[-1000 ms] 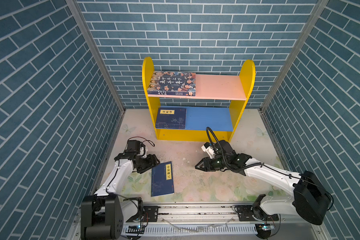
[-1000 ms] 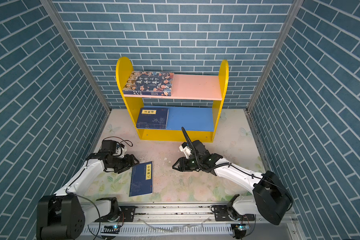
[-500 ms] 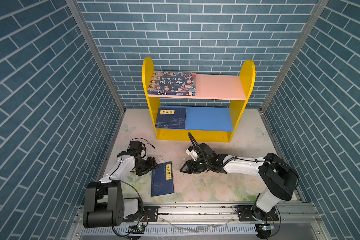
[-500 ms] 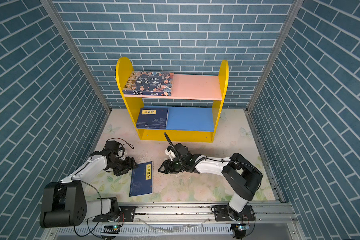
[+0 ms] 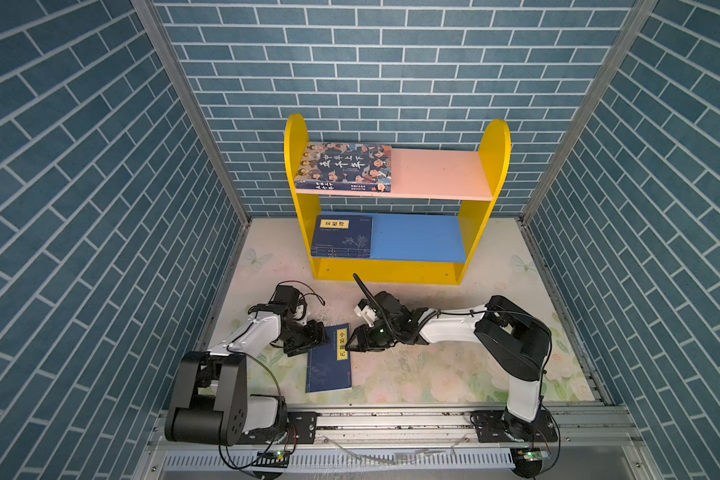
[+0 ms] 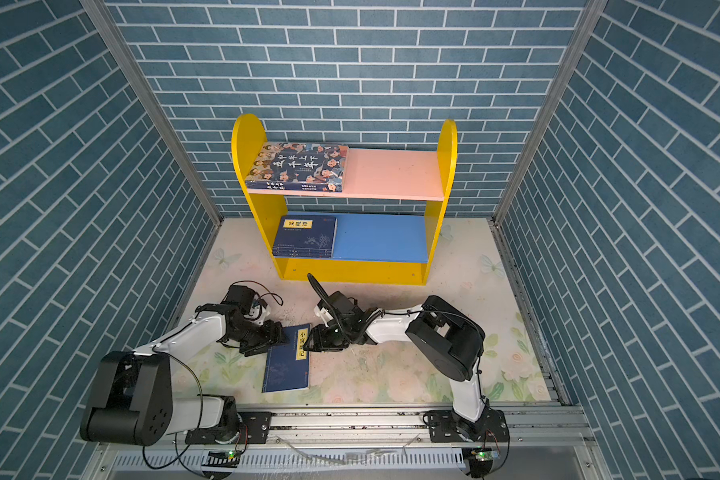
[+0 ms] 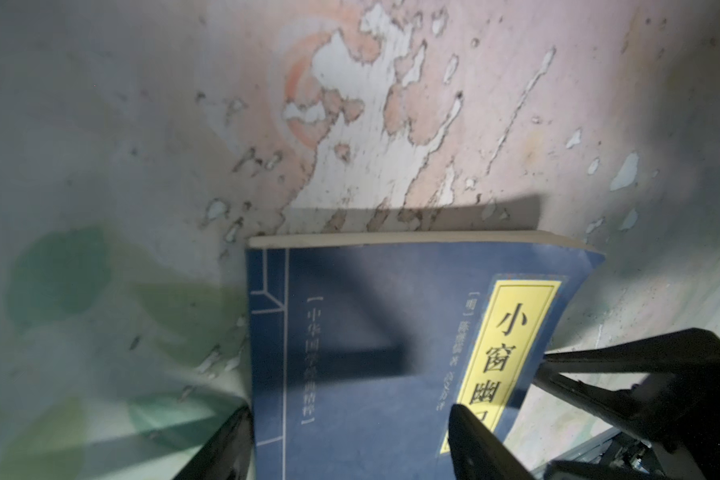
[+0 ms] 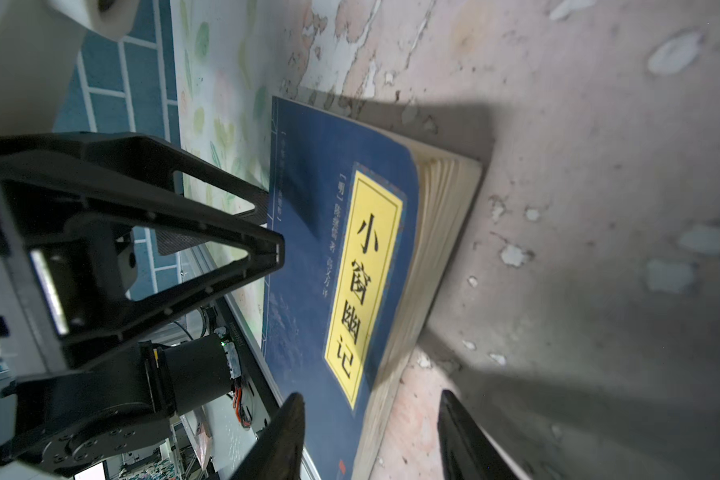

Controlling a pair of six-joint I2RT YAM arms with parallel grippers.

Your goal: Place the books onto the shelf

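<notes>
One navy book [image 5: 329, 365] [image 6: 285, 365] with a yellow title label lies flat on the floral mat, near the front. My left gripper [image 5: 320, 335] [image 7: 350, 444] is open at the book's far left corner, one finger by the spine and one over the cover [image 7: 371, 332]. My right gripper [image 5: 351, 344] [image 8: 371, 436] is open at the book's right side, and the fanned page edge [image 8: 433, 232] lies between its fingers. The shelf [image 5: 493, 166] [image 6: 447, 166] stands at the back. A cartoon-faced book [image 5: 346, 166] lies on its pink board and a navy stack [image 5: 341, 237] on its blue board.
Blue brick walls [image 5: 100, 208] close in both sides and the back. A metal rail [image 5: 391, 419] with both arm bases runs along the front. The right halves of the pink board [image 5: 437, 172] and the blue board [image 5: 416, 239] are bare.
My right gripper has travelled left across the mat to the book's right edge. My left gripper has edged in to the book's left corner. The book has shifted slightly to the right.
</notes>
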